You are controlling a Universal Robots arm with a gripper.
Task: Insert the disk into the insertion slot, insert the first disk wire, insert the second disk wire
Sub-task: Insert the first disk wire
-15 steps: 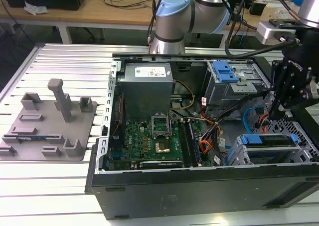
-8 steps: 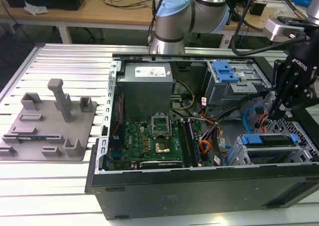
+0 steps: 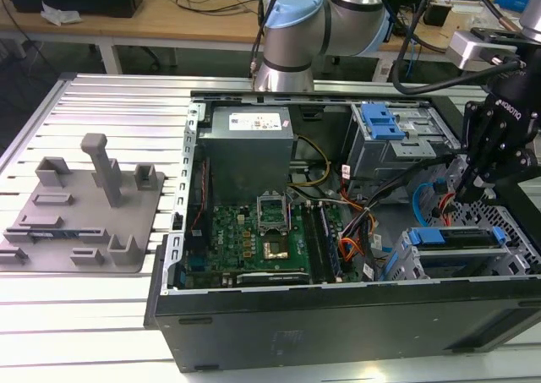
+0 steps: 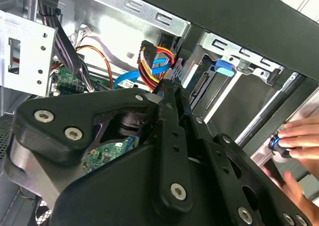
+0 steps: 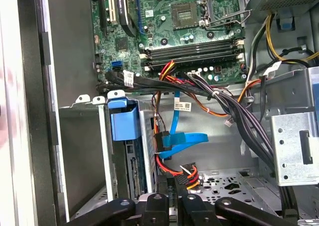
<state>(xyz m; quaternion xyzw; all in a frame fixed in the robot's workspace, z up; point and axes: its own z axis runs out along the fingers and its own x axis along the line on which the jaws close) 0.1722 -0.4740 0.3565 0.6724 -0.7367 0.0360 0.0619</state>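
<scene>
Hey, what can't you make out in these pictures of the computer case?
1. Hand: blurred, cut off by the second wrist view's edge.
2. Disk face: first wrist view shows it edge-on, walled by the insertion slot.
3. Wires beneath the gripper: their ends are covered by it in the exterior view.

Exterior view overlooks open case [image 3: 338, 324]; both wrist views close inside.

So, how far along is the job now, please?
Done: the disk sits in its slot, blue frame showing. In hand: the gripper holds the red-and-black wire beside the disk. Left: both wires look unplugged; the blue wire hangs loose.
</scene>
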